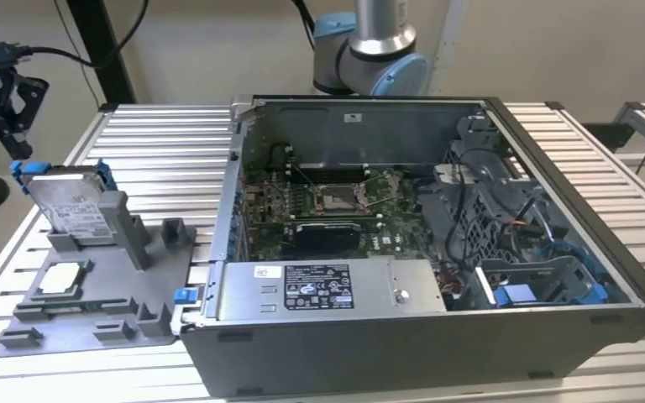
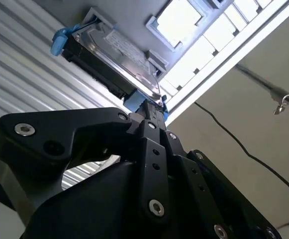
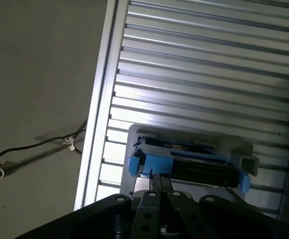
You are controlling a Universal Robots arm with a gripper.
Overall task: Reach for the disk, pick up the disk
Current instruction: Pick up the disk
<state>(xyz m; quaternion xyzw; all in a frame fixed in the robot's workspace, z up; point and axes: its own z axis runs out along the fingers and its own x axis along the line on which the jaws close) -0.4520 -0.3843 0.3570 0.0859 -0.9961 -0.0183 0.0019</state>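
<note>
Now: my tool (image 3: 160, 178) is pressed together, holding nothing. Disk (image 3: 194, 162) stands on edge in its grey holder (image 3: 246, 162) on the counter (image 3: 209, 59), dead ahead and near. Its long edge runs crosswise to my approach.

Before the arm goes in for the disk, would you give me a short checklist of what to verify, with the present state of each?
1. Disk upright in the grey holder: ok.
2. Claw aimed at the disk: ok; in both wrist views it points at the blue bracket.
3. Claw open for a grasp: not ok; the fingers sit together.
4. Gap between claw and disk: ok; the tips are still above the bracket.
5. CPU chip out of the way: ok; it lies flat lower on the holder.
</note>
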